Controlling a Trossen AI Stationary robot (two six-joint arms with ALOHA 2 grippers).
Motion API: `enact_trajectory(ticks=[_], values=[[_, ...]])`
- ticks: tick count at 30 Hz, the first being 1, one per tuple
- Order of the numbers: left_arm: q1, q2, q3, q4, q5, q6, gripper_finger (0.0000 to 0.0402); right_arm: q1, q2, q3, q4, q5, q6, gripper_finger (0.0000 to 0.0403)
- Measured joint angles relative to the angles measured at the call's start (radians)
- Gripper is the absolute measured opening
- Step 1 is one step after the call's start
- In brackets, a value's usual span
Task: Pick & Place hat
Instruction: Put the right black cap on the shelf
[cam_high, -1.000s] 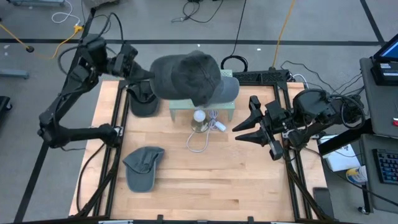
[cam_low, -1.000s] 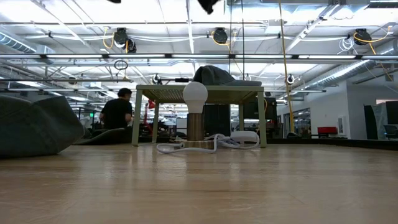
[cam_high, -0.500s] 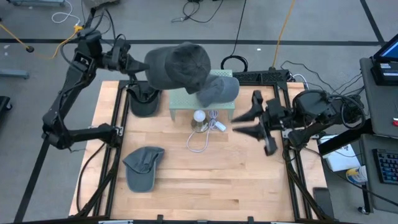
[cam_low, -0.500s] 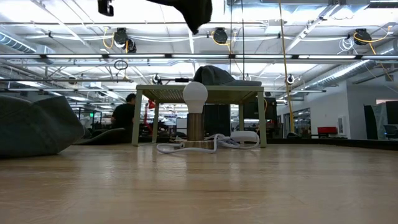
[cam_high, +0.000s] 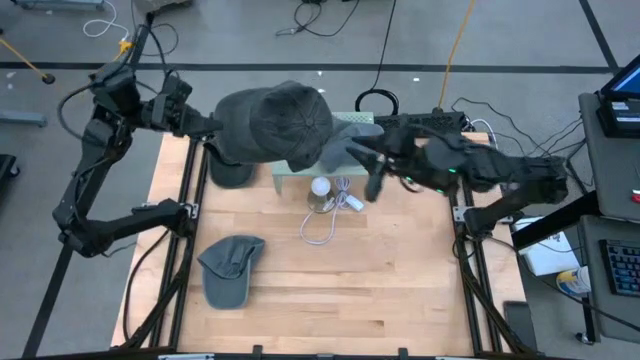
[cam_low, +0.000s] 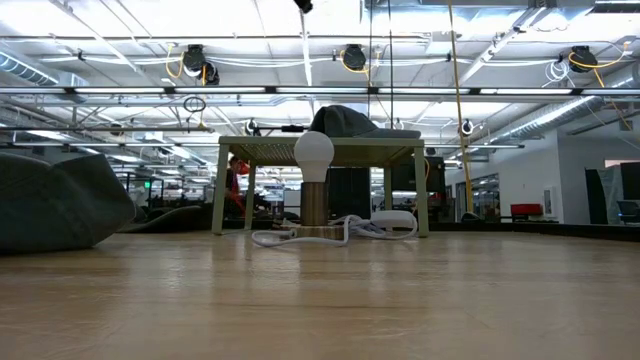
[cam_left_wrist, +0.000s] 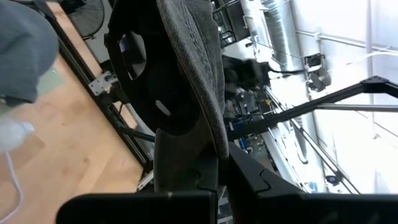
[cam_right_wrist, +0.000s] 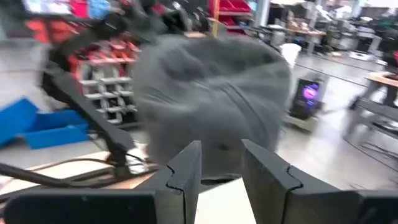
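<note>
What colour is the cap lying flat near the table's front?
Grey-green cap, shown best in the high view.

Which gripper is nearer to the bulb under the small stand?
Right. The right gripper hangs just beside the stand, close to the bulb. The left gripper is farther off, past the stand's other end, holding a dark hat up.

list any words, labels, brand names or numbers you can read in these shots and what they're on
No text can be read in any view.
dark grey hat held up by the left gripper: no logo or lettering shows.
grey cap on the table: no print shows.
computer tower in the room behind, right wrist view: glowing, too blurred to read.
red shelves in the same view: anything on them is too blurred to read.
</note>
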Motion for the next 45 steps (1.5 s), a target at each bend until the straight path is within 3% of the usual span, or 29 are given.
enact_trajectory(ticks=[3,7,12,17,23,34,45], values=[[-0.029,-0.02,0.0,0.034,-0.026,-0.039,0.0009,-0.052,0.029,0.0,0.001,-0.037,-0.001,0.0102],[-0.077,-0.032,0.0,0.055,-0.059,-0.069,0.0009,-0.111,0.082,0.0,0.082,-0.164,-0.028,0.0102],[-0.161,-0.027,0.0,0.053,-0.146,-0.07,0.0009,-0.152,0.151,0.0,0.284,-0.334,-0.1,0.0102],[-0.253,-0.018,0.0,0.086,-0.207,-0.073,0.0009,-0.177,0.198,0.0,0.421,-0.42,-0.135,0.0102],[-0.349,0.007,0.0,0.15,-0.287,-0.06,0.0009,-0.194,0.236,-0.001,0.599,-0.673,-0.177,0.0102],[-0.485,0.093,0.0,0.34,-0.391,-0.049,0.0009,-0.181,0.217,-0.002,0.837,-0.683,-0.191,0.0102],[-0.617,0.221,0.0,0.582,-0.445,-0.039,0.0009,-0.173,0.171,-0.001,0.86,-0.716,-0.139,0.0102]])
